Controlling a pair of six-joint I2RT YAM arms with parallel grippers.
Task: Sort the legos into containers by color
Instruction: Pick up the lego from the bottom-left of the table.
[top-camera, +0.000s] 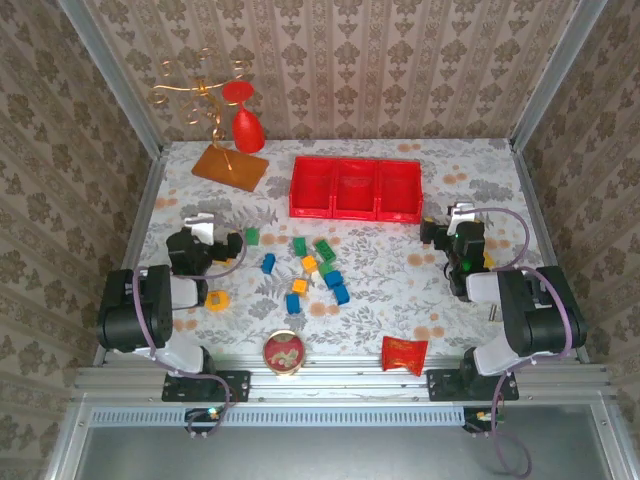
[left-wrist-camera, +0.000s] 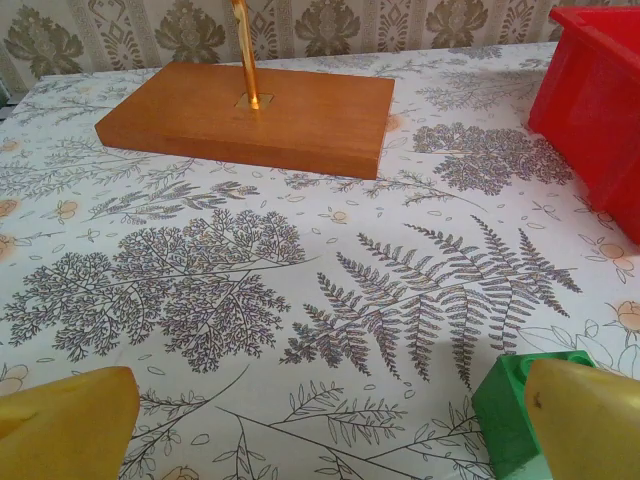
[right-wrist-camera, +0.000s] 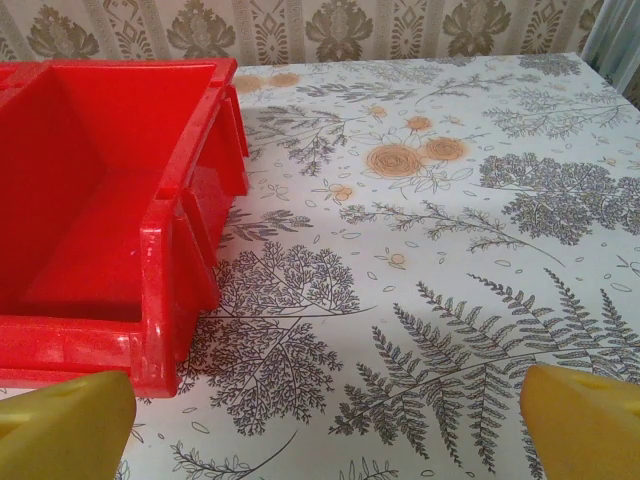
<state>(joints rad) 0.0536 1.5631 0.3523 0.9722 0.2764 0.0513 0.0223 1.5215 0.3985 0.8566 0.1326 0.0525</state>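
I am judging the sort at its start: legos (top-camera: 310, 270) are lying scattered mid-table, near the red containers (top-camera: 355, 212). The left gripper (left-wrist-camera: 330, 425) and right gripper (right-wrist-camera: 325, 425) are standing spread, holding nothing. Next move, as I read it, is centring the left on the green block (left-wrist-camera: 510, 410) beside its finger.
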